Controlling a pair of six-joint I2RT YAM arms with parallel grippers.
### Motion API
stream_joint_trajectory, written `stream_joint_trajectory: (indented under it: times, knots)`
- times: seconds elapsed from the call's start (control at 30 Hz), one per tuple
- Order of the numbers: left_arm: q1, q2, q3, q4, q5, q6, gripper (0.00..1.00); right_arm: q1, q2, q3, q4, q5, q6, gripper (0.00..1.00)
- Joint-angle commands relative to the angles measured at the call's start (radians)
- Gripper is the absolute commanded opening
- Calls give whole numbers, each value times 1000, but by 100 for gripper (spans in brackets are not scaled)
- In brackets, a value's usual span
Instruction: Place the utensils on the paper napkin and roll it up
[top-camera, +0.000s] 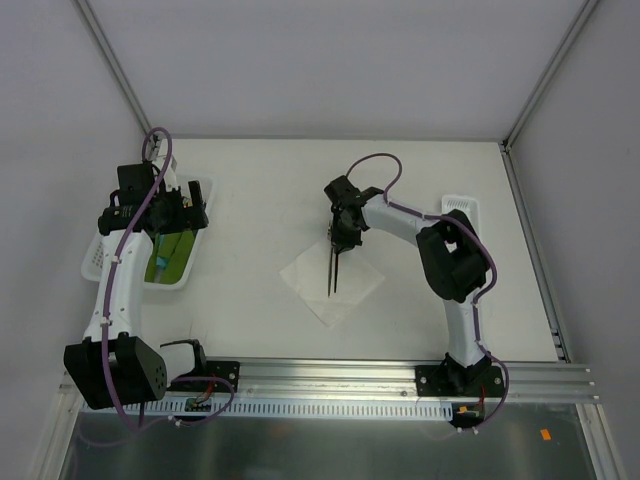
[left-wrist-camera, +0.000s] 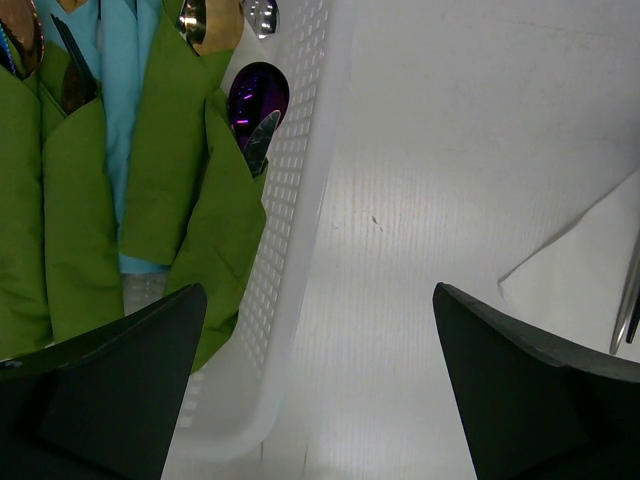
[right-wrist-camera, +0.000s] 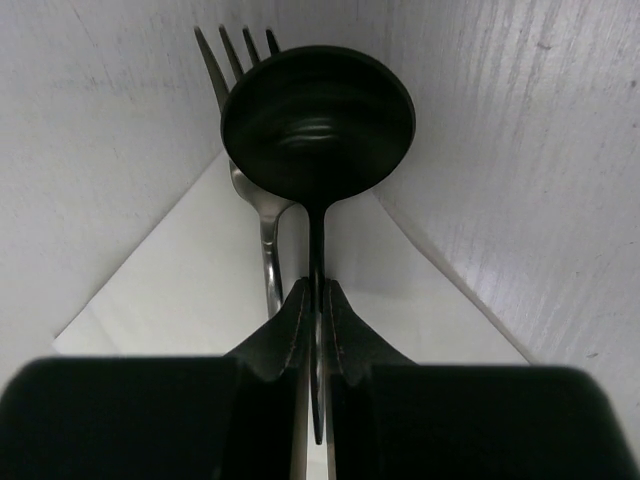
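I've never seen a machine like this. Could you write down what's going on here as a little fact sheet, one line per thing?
left gripper: open, holding nothing, at the edge of the white basket
right gripper: shut on the spoon's handle
spoon: black, round bowl, held above the paper napkin
fork: right beside the spoon; unclear whether it is gripped too
paper napkin: white, spread flat, not yet rolled
basket contents: green cloths, a teal one, a gold spoon
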Motion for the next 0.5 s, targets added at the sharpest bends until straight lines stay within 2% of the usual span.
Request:
stream_joint_trajectory:
  times: [0.0,0.17,0.33,0.47]
  knots:
    - [0,3,-3,7,3,-1,99,0,-35,-17,18,-6,23,0]
    - [0,3,-4,7,8,-2,99,0,-36,-27,24,-12,25,0]
    - [2,1,-6,9,8,2,99,-1,-33,-27,26,-17,25,18]
    - [0,-2,-7,7,28,25,99,-1,-42,-27,26,-25,23,22]
